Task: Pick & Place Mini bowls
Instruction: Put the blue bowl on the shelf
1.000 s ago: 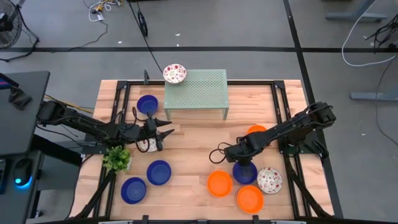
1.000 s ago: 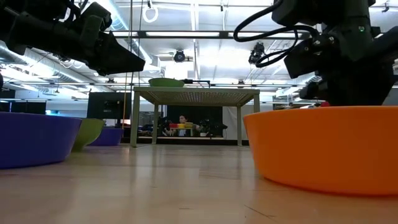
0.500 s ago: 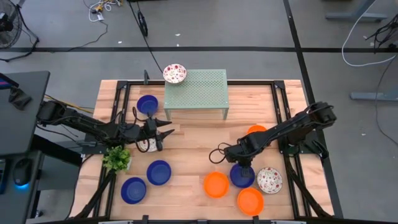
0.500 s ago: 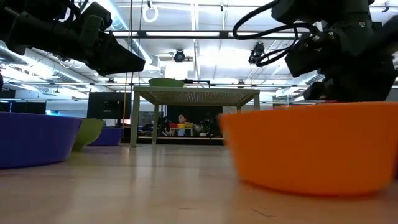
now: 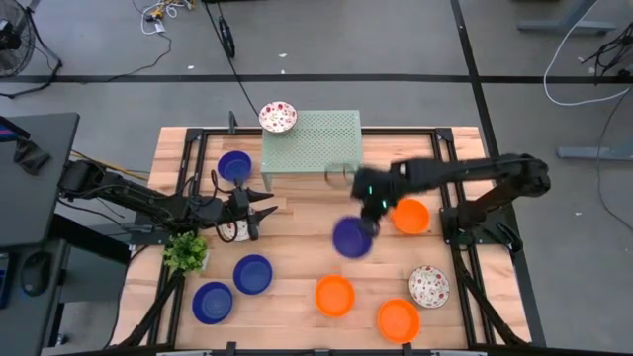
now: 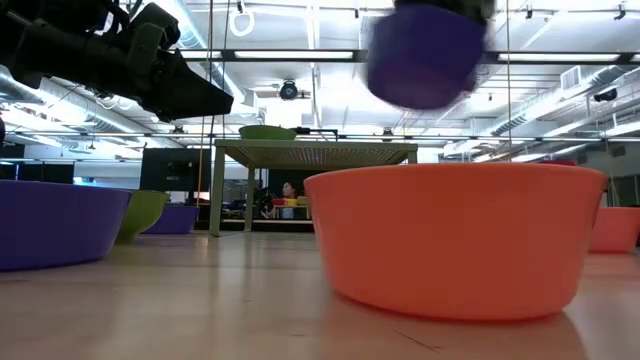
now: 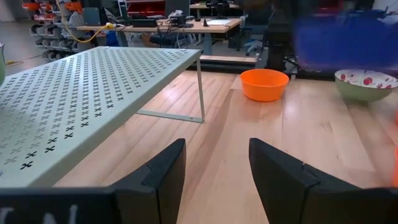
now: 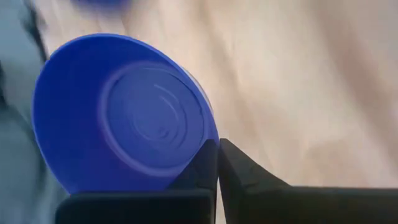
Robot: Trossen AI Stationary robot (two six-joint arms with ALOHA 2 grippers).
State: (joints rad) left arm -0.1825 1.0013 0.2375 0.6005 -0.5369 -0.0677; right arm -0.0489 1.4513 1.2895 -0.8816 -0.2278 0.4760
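A pale wooden slatted table [image 5: 297,247] is seen from above, with a pale green perforated metal stand [image 5: 313,146] set toward its twelve o'clock edge. The two dark arms are seen next: the left arm is stretched in from nine o'clock, and its left gripper [image 5: 259,212] is held above the boards at about ten o'clock from the table's middle, with its fingers [image 7: 163,174] spread apart and nothing between them. The right arm is reached in from three o'clock, and the right gripper [image 5: 368,210] is raised over the middle of the table, its fingers pressed together on the rim of a solid blue round mini bowl [image 5: 352,237], which is held tilted and clear of the wood. The other small bowls are spread around: a white bowl with red speckles [image 5: 278,117] is rested at the eleven o'clock corner of the stand, a blue bowl [image 5: 234,165] is set just beside the stand at its nine o'clock side, two blue bowls [image 5: 252,274] are placed toward seven o'clock, an orange bowl [image 5: 410,216] is seen at three o'clock, two orange bowls [image 5: 335,295] and a second speckled bowl [image 5: 428,286] are found toward five o'clock. A small green leafy plant [image 5: 185,253] is stood at eight o'clock.
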